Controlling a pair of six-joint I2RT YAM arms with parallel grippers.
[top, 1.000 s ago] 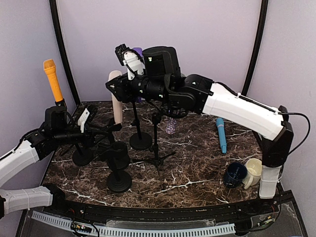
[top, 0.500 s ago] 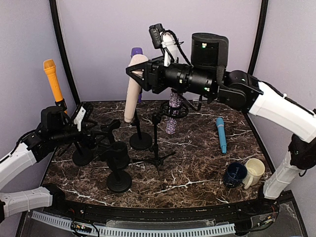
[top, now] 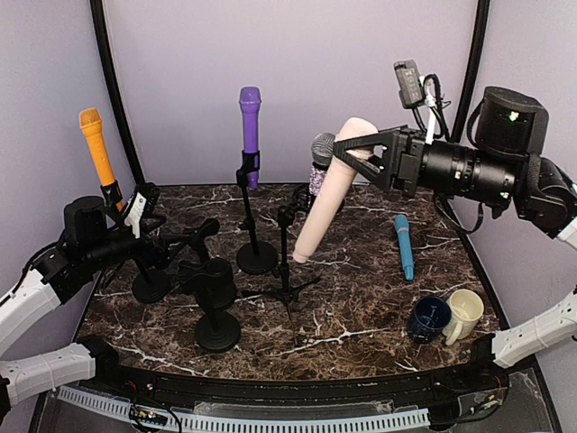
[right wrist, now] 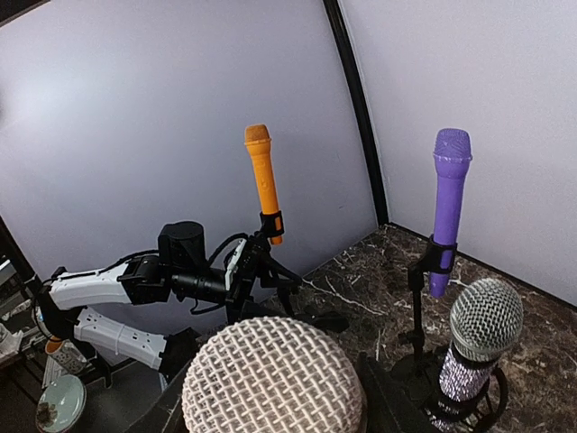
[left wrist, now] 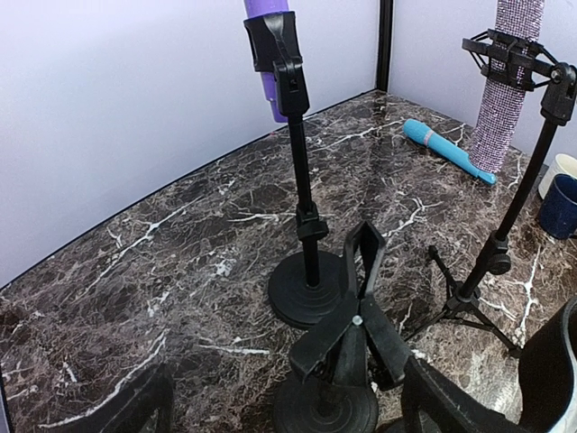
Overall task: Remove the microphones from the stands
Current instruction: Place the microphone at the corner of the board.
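Observation:
A beige microphone (top: 320, 207) hangs tilted in the air over the middle of the table, clear of every stand, with my right gripper (top: 356, 149) shut on its upper end. Its mesh head (right wrist: 270, 379) fills the bottom of the right wrist view between the two fingers. At the left, my left gripper (top: 189, 245) stands open. The bare black clip of the empty stand (left wrist: 361, 298) sits between its fingers (left wrist: 451, 406) without touching them, above the stand's round base (left wrist: 326, 406).
An orange microphone (top: 95, 144), a purple one (top: 250, 122) and a sparkly one (top: 315, 176) on a tripod stand upright in their stands. A blue microphone (top: 404, 246) lies at the right. A navy mug (top: 429, 317) and a cream mug (top: 463, 311) sit front right.
My right arm swung to the right and carried the beige microphone away from the stands. My left gripper opened and let go of the empty stand.

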